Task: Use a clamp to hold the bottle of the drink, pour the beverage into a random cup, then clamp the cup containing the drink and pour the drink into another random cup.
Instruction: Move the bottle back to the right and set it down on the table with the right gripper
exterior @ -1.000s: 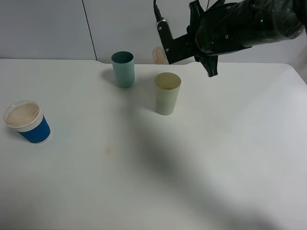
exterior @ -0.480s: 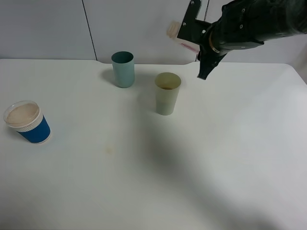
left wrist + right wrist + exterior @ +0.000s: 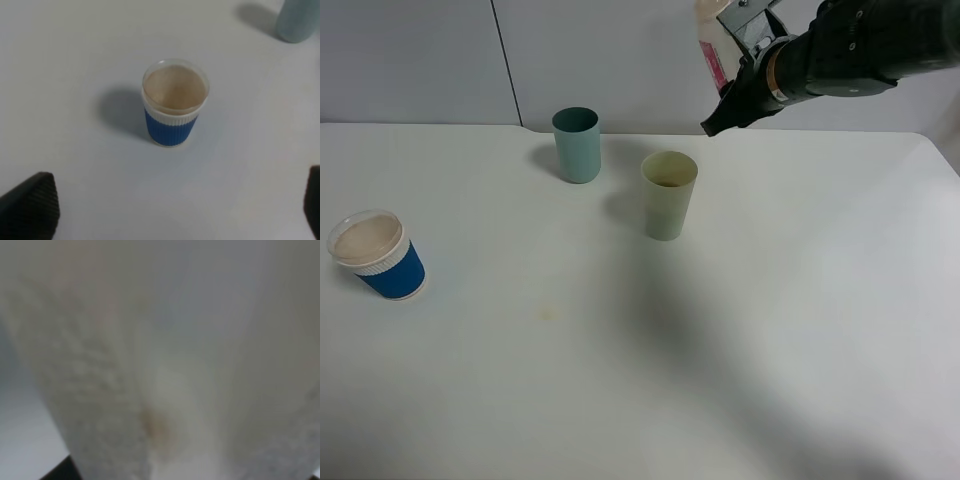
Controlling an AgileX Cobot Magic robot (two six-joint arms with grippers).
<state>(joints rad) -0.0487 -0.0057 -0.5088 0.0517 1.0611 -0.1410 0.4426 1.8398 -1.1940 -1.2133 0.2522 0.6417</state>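
Note:
My right gripper [image 3: 722, 72] is shut on the drink bottle [image 3: 711, 42], a white bottle with a pink label, held high at the back, above and right of the pale yellow-green cup [image 3: 669, 194]. In the right wrist view the bottle [image 3: 160, 365] fills the picture as a white blur. The teal cup [image 3: 577, 144] stands behind and left of the pale cup. My left gripper [image 3: 170, 212] is open above the table, its dark fingertips [image 3: 31, 205] wide apart, with the blue cup [image 3: 175, 105] ahead of it. The left arm does not show in the exterior view.
The blue cup [image 3: 377, 255], ribbed and topped by a clear lid, stands near the table's left edge and holds a pale brown drink. The teal cup [image 3: 300, 20] shows in a corner of the left wrist view. A small stain [image 3: 548, 312] marks the white table.
The right arm has turned the bottle almost in place, from tipped over toward upright. The cups and left gripper have not moved.

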